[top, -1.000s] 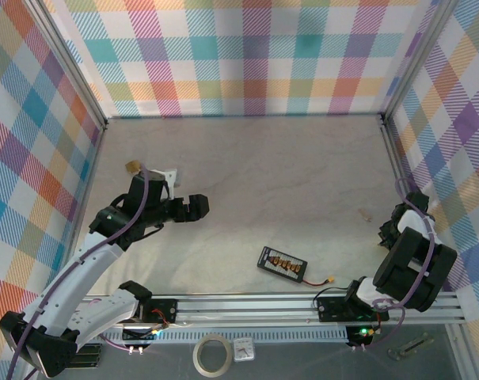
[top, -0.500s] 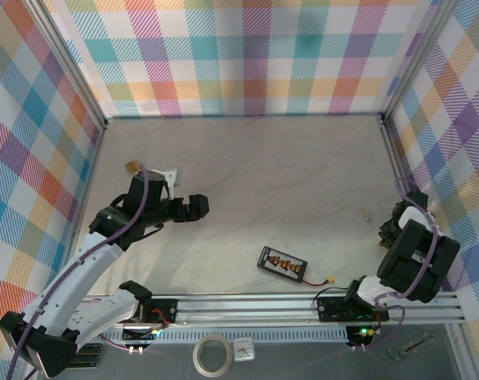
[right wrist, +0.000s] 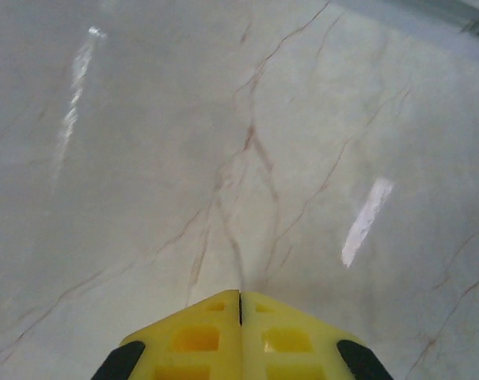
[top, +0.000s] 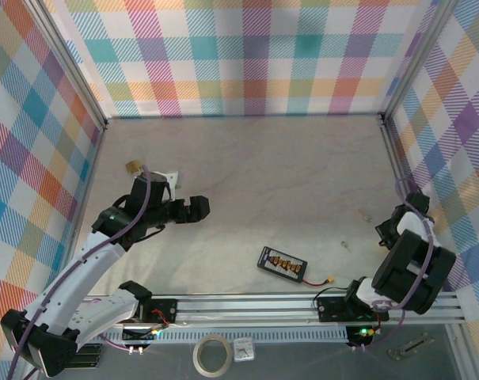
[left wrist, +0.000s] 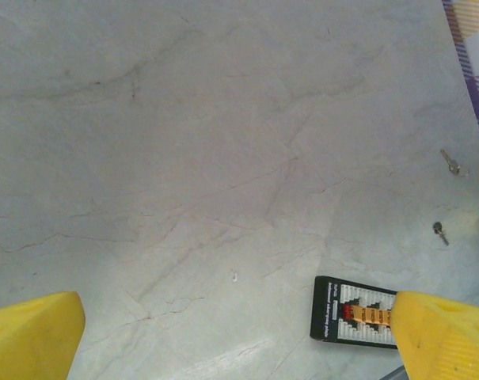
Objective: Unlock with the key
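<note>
The right gripper (right wrist: 240,297) is pressing its two yellow fingers (right wrist: 290,339) flat against each other, and nothing is sitting between them. A second ago the jaws were standing partly apart, so they have just closed on air. Ahead of the fingertips there is only the bare marble table (right wrist: 223,142).

In the top view this gripper is hanging low near the right wall. A small key (top: 366,217) is lying just beside it on its left, a little farther from the arm's base, and is not in the jaws. A second key-like piece (top: 342,244) is lying farther to its left, toward the black board (top: 283,264). This piece is not showing in the earlier pictures, so the closing fingers may have flicked it there, but it is too small to be sure.

The left gripper (left wrist: 239,336) is holding its fingers wide apart with nothing in them, and it is hovering over the table well away from both pieces, which are lying far ahead of it. Behind it, near the left wall, a small brass thing (top: 132,166) is lying; it may be the padlock, but this cannot be told.

The grasp seems to have missed. The unlocking is not yet starting, and the right gripper will probably need to open and go down on the key again.
</note>
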